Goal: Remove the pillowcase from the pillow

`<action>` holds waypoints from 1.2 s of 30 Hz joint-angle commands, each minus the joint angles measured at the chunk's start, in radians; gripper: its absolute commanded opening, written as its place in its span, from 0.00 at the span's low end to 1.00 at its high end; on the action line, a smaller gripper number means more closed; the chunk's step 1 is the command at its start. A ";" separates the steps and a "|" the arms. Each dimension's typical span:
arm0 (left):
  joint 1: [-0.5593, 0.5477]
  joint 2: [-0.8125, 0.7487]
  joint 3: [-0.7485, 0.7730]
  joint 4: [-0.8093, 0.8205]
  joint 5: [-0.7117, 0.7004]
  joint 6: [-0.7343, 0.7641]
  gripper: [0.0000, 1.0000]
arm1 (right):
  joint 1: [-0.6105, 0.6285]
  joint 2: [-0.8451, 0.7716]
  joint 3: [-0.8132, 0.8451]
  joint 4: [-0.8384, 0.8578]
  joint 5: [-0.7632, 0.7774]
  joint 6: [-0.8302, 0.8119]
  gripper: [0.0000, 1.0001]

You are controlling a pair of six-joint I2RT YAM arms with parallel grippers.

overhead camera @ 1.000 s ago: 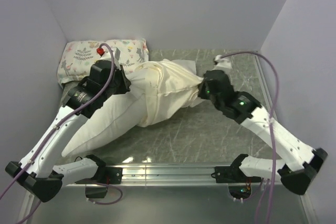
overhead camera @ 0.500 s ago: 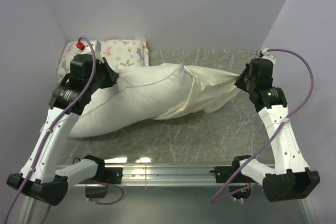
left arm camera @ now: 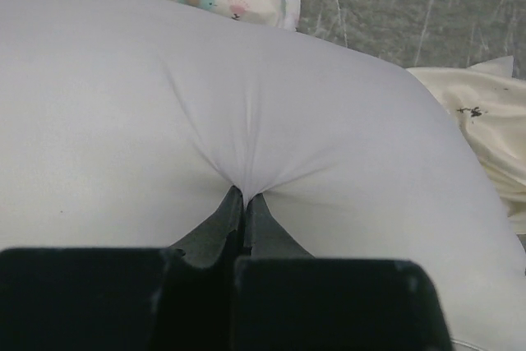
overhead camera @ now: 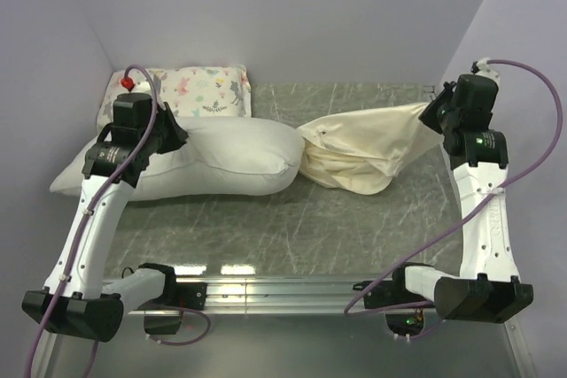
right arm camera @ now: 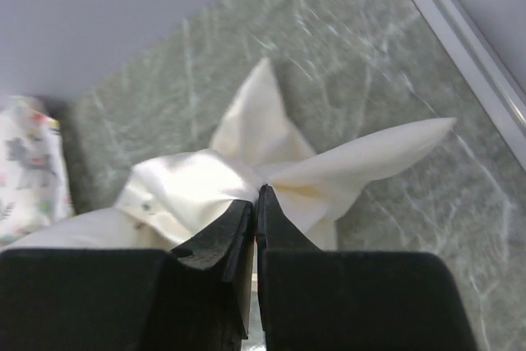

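1. Grey-green marbled table top (overhead camera: 292, 227), closed in by pale lilac walls (overhead camera: 292, 15) on the left, far and right sides. A metal rail (overhead camera: 283, 289) runs along the near edge and carries both arm bases.
2. Left arm (overhead camera: 89, 219) rises along the left side, with its wrist over the left part of the pillow (overhead camera: 235, 157). Left gripper (left arm camera: 244, 196): fingers pressed together, pinching a pucker of the white pillow cover. Creases fan out from the pinch.
3. Right arm (overhead camera: 483, 210) stands nearly upright at the right edge, wrist high by the far right corner. Right gripper (right arm camera: 256, 193): fingers pressed together on a bunched fold of the pillowcase (overhead camera: 363, 152). Two pointed flaps of cream cloth stick out past the tips.
4. Pillow: plump, bare white, lying across the table left of centre.
5. Pillowcase: right of centre, limp and wrinkled. Its right end is lifted to the right gripper and the rest sags onto the table. The sack is collapsed and the pillow lies outside it. Its near end sits just beside the pillow's right end; I cannot tell whether they touch.
6. Printed pillow (overhead camera: 208, 90): far left corner, against the wall, behind the white pillow and touching it.
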 commanded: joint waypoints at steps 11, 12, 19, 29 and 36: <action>-0.005 -0.081 -0.136 0.210 0.142 -0.036 0.00 | 0.015 0.120 0.512 -0.136 0.063 -0.003 0.00; -0.005 -0.092 -0.153 0.217 0.157 -0.039 0.00 | 0.017 0.137 0.557 -0.153 0.062 0.000 0.00; -0.007 -0.111 -0.236 0.251 0.202 -0.056 0.00 | 0.012 0.214 0.725 -0.199 0.004 0.027 0.00; -0.194 -0.092 -0.455 0.447 0.173 -0.197 0.01 | 0.242 0.084 -0.028 0.195 0.007 0.066 0.00; -0.218 -0.182 -0.602 0.515 0.153 -0.234 0.58 | 0.420 0.059 -0.492 0.522 0.054 0.181 0.22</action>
